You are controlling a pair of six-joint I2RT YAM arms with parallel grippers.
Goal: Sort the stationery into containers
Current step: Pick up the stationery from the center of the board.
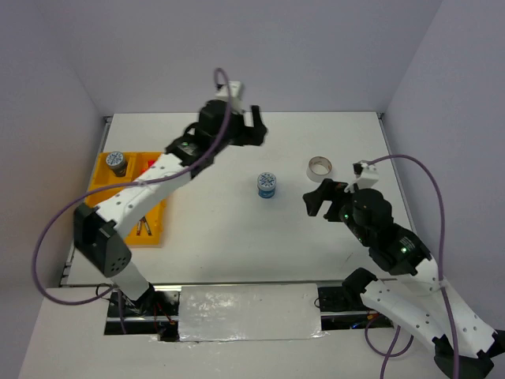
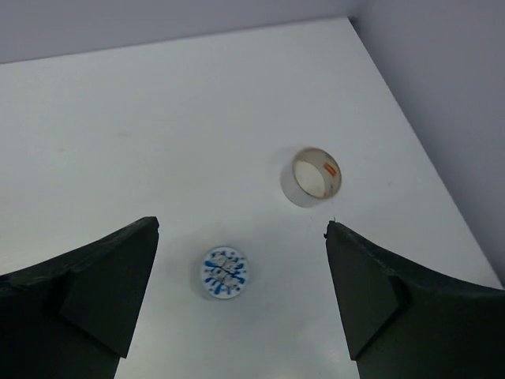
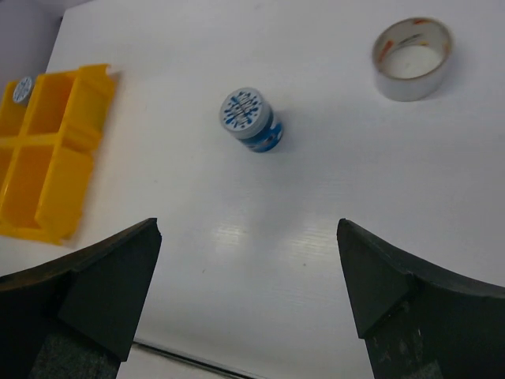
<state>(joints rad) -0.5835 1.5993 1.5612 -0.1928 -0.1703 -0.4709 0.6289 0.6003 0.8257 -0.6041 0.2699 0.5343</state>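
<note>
A flat bright yellow-orange plastic tray [image 1: 100,183] with four rectangular compartments lies at the left of the top view. One round blue-white patterned roll [image 1: 116,162] stands upright in its upper-left compartment. A second patterned roll [image 1: 267,185] stands upright at mid-frame, outside the tray. A silvery tape ring [image 1: 319,167] lies flat, hole upward, to that roll's upper right, apart from it. Thin pens [image 1: 143,227] lie in a lower compartment.
</note>
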